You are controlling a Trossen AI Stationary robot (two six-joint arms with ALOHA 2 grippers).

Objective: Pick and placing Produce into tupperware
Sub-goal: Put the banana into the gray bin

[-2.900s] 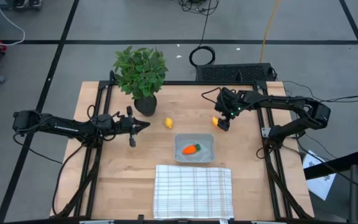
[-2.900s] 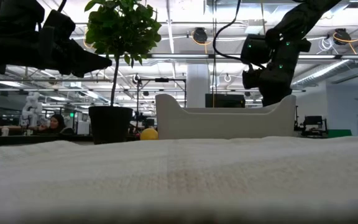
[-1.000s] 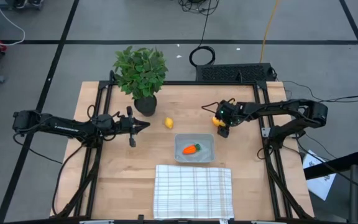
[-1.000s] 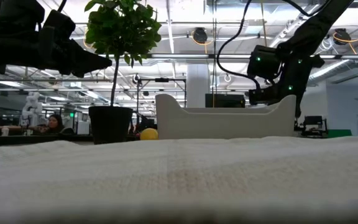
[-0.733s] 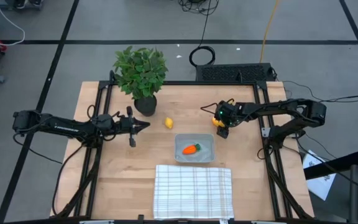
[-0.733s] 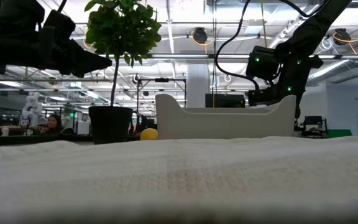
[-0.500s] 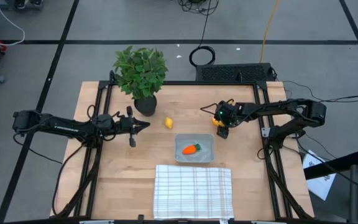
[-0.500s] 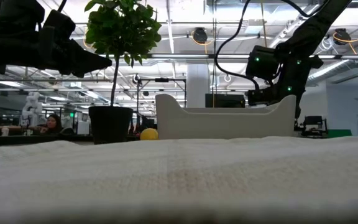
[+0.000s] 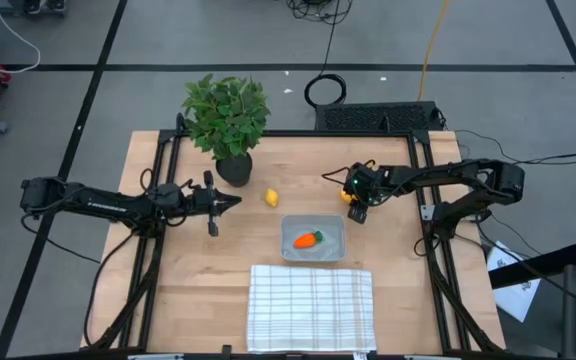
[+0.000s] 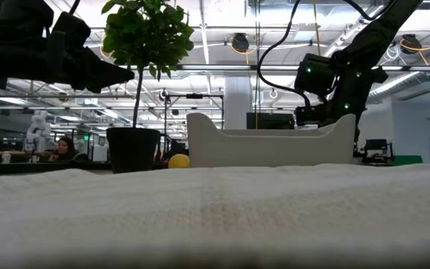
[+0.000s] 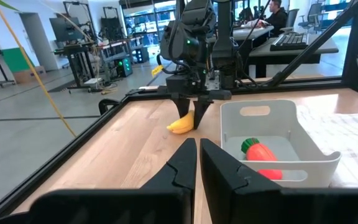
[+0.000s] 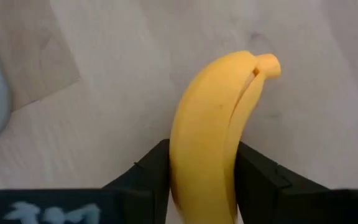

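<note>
The right gripper (image 9: 356,208) is settling lower than seconds ago, its jaws now clamped on the banana (image 12: 213,134) between them, probably still touching the wood. The tupperware (image 9: 313,238), holding the carrot (image 9: 309,239), is waiting just beside them. The left gripper (image 11: 194,163) is idling, jaws together.

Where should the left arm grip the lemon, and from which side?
Across its middle, coming straight down from above. The lemon is small and round, lying alone on bare table between the potted plant and the tupperware, so any finger line probably works. The left gripper, fingers shut, sits just beside it and would need to open first.
</note>
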